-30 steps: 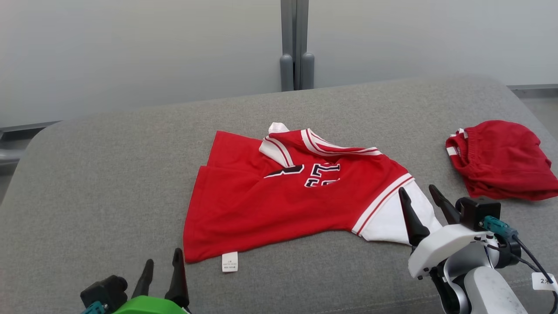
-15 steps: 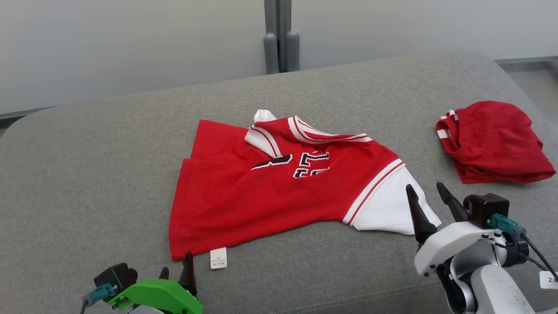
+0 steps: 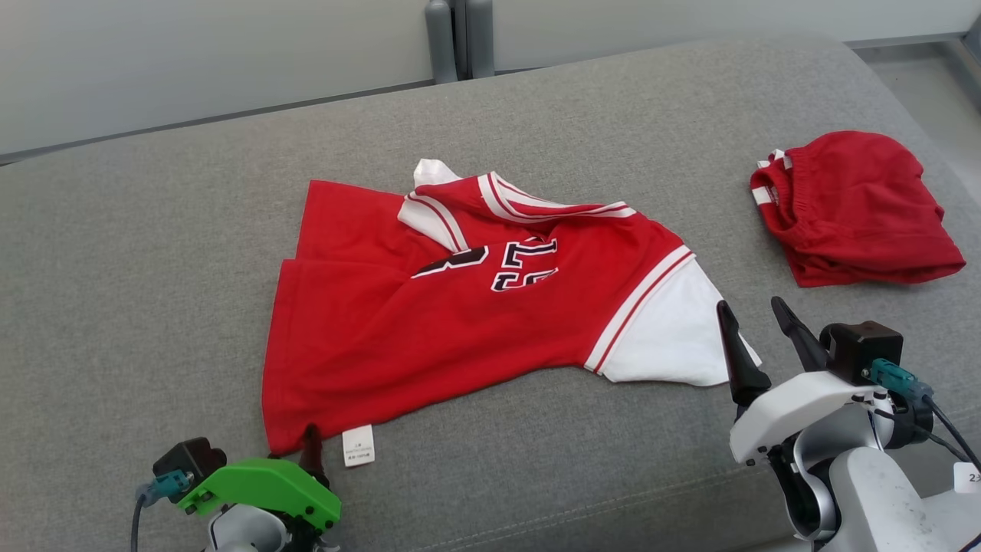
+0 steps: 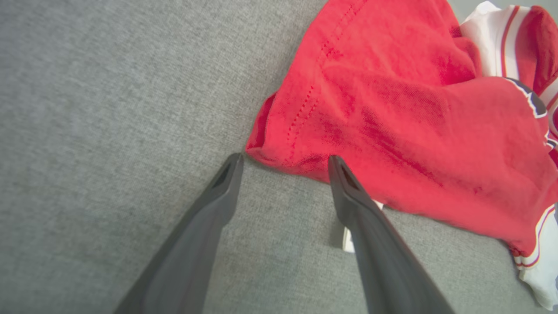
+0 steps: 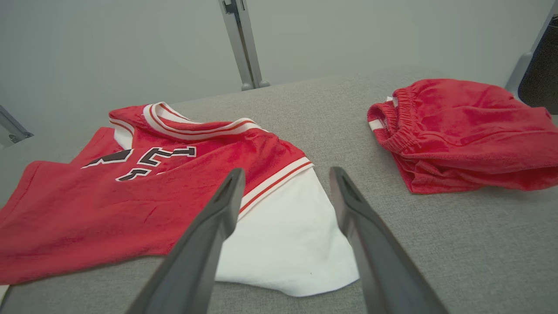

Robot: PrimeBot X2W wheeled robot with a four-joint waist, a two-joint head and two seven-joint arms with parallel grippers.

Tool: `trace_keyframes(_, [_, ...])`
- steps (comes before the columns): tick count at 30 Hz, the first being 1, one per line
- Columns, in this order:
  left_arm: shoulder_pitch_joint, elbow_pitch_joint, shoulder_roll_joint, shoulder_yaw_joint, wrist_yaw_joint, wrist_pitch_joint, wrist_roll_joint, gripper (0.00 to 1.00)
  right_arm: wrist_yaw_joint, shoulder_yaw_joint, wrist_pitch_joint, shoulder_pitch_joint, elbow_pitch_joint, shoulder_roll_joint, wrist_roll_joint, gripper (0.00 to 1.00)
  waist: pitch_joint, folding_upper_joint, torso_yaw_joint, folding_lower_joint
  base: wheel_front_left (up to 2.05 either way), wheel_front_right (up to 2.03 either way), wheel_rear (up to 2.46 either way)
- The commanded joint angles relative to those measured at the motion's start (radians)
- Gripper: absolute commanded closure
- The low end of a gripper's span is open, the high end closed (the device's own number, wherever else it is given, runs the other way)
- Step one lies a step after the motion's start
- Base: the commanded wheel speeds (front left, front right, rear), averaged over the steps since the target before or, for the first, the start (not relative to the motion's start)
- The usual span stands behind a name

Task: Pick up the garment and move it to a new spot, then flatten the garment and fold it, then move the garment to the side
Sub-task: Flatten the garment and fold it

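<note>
Now left tool [image 4: 283,159] has reached the hem corner [image 4: 267,148] of the red jersey [image 3: 460,322], jaws wide. Right tool [image 3: 748,304] open by the jersey's white sleeve [image 3: 667,337]; pickup likely next.

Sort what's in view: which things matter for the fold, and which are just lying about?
In the job: red jersey; left gripper at its hem corner; right gripper near its white sleeve.
Lying about: red shorts; grey post.

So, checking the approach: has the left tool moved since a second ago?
Yes. The left tool has advanced to the jersey corner, nearer its label.
</note>
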Motion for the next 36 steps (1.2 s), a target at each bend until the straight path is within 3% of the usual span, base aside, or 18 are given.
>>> trace_keyframes(1, [-0.013, 0.006, 0.000, 0.005, 0.002, 0.000, -0.008, 0.00, -0.001, -0.002, -0.007, -0.012, -0.002, -0.004, -0.001, 0.00, 0.011, -0.0001, -0.011, 0.0000, 0.00, 0.00, 0.00])
trace_keyframes(5, [-0.026, 0.042, -0.007, 0.021, -0.006, -0.008, -0.023, 0.03, -0.001, -0.005, -0.011, -0.013, -0.002, -0.004, -0.002, 0.00, 0.019, -0.0001, -0.017, 0.0000, 0.00, 0.00, 0.00])
trace_keyframes(9, [-0.041, 0.069, -0.010, 0.027, -0.021, -0.017, -0.033, 0.31, -0.001, -0.006, -0.017, -0.018, 0.006, -0.006, 0.001, 0.00, 0.024, -0.0001, -0.021, 0.0000, 0.00, 0.00, 0.00])
trace_keyframes(11, [-0.044, 0.078, -0.011, 0.027, -0.028, -0.022, -0.035, 0.54, -0.001, -0.009, -0.018, -0.018, 0.010, -0.006, 0.002, 0.00, 0.025, -0.0001, -0.022, 0.0000, 0.00, 0.00, 0.00])
trace_keyframes(14, [-0.052, 0.085, -0.015, 0.023, -0.043, -0.034, -0.032, 0.69, -0.001, -0.017, -0.018, -0.015, 0.019, -0.003, 0.014, 0.00, 0.026, -0.0001, -0.020, 0.0000, 0.00, 0.00, 0.00])
trace_keyframes(16, [-0.057, 0.087, -0.016, 0.020, -0.051, -0.043, -0.027, 0.86, -0.001, -0.027, -0.015, -0.013, 0.033, 0.001, 0.034, 0.00, 0.026, -0.0001, -0.018, 0.0000, 0.00, 0.00, 0.00])
trace_keyframes(20, [-0.065, 0.076, -0.018, 0.011, -0.062, -0.067, -0.012, 0.99, -0.001, -0.071, -0.009, -0.008, 0.082, 0.004, 0.073, 0.00, 0.030, -0.0001, -0.009, 0.0000, 0.00, 0.00, 0.00])
trace_keyframes(26, [-0.053, 0.016, -0.014, -0.002, -0.068, -0.089, 0.005, 1.00, -0.001, -0.114, -0.008, -0.047, 0.212, -0.004, 0.076, 0.00, 0.046, -0.0001, 0.015, 0.0000, 0.00, 0.00, 0.00])
trace_keyframes(36, [-0.009, -0.116, 0.005, -0.046, -0.037, -0.080, 0.047, 1.00, -0.001, -0.120, -0.018, -0.141, 0.448, -0.019, 0.101, 0.00, 0.069, -0.0001, 0.060, 0.0000, 0.00, 0.00, 0.00])
